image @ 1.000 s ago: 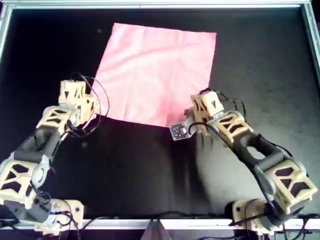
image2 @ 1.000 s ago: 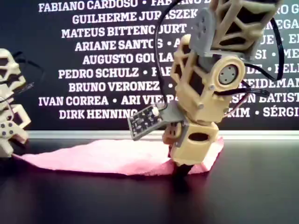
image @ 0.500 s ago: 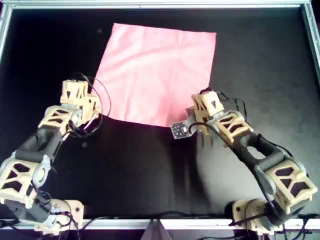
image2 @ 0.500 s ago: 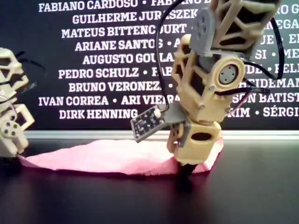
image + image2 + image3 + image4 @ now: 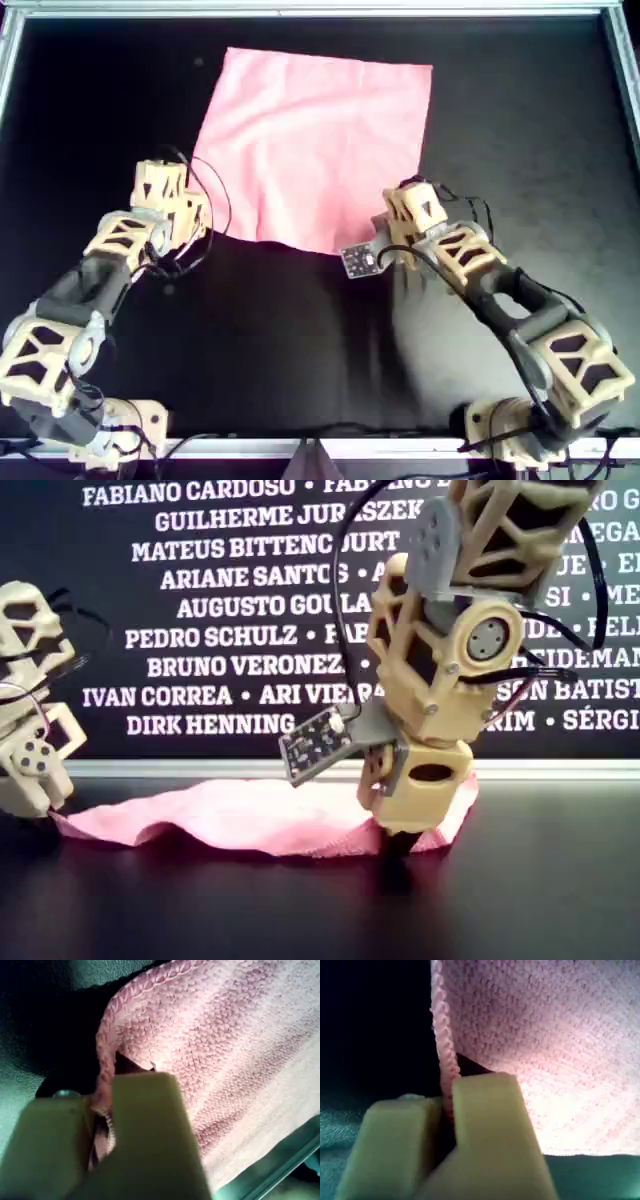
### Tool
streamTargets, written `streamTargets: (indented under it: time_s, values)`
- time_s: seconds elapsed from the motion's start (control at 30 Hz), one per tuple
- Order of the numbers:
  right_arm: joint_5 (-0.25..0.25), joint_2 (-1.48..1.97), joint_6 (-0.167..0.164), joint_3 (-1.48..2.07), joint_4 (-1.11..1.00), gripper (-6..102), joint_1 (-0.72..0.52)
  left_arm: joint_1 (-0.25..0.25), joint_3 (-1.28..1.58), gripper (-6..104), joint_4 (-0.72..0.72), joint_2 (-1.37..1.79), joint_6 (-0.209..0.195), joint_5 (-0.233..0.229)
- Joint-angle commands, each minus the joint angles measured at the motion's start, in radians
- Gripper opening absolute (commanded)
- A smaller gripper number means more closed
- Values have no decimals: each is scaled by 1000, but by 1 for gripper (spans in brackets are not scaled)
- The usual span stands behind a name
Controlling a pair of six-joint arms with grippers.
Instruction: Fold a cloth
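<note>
While the cloth [image 5: 318,145] lies spread on the black tabletop [image 5: 520,120], toward twelve o'clock in the overhead view, both tools are clamped on its near edge. My first tool [image 5: 102,1110] has its jaws closed tight on the hem at one corner, fabric bunched between them. My second tool [image 5: 447,1110] is likewise pinched shut on the cloth's stitched edge. From the exterior view, the near edge ripples slightly off the surface.

A black table [image 5: 300,340] with a metal rim is seen; the pink cloth [image 5: 320,140] is spread directly on it, toward the far rim.
</note>
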Motion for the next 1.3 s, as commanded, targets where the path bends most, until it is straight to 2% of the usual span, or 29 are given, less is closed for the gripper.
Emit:
streamTargets:
  time_s: [0.0,0.33,0.7,0.97,1.27]
  values:
    - [9,35,-6,-11,-15,-1,-15,-40,48,-1,23,44,-2,14]
    - [-8,216,-8,141,-15,-1,-103,-40,282,-1,23,267,-6,12]
    - [-8,314,-8,276,-15,-1,-104,-41,374,-1,23,322,-8,12]
    - [3,313,-8,247,-28,-1,-106,-161,376,-1,23,334,-8,11]
    - [9,311,-8,249,-32,-1,-110,-163,420,-1,25,365,-3,-6]
